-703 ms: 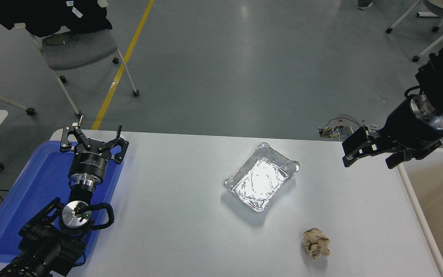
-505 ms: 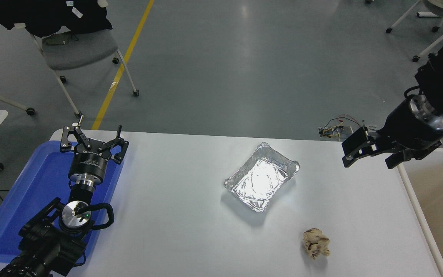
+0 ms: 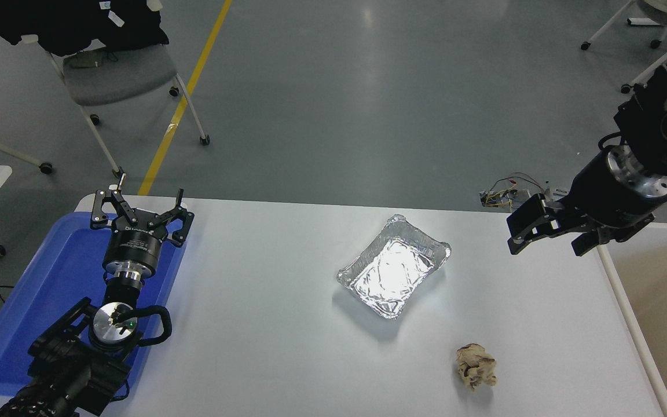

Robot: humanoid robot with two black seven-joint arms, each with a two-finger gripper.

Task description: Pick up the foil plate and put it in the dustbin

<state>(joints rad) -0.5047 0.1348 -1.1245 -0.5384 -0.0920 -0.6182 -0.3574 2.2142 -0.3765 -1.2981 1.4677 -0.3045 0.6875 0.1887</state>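
Your right gripper (image 3: 545,237) hangs wide open, empty, right of the one foil plate (image 3: 392,269); one dustbin (image 3: 658,301) beyond; left gripper (image 3: 139,211) parked, open.

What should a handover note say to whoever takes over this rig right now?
Right gripper: open, empty, in the air right of the foil plate, not touching it.
Left gripper: open, parked over the blue tray.
Foil plate: on the white table, upright, untouched.
Dustbin: at the table's right edge.
Paper ball: on the table nearer the camera.
Done: nothing. Left: grasp the plate, carry it, drop it in the dustbin.
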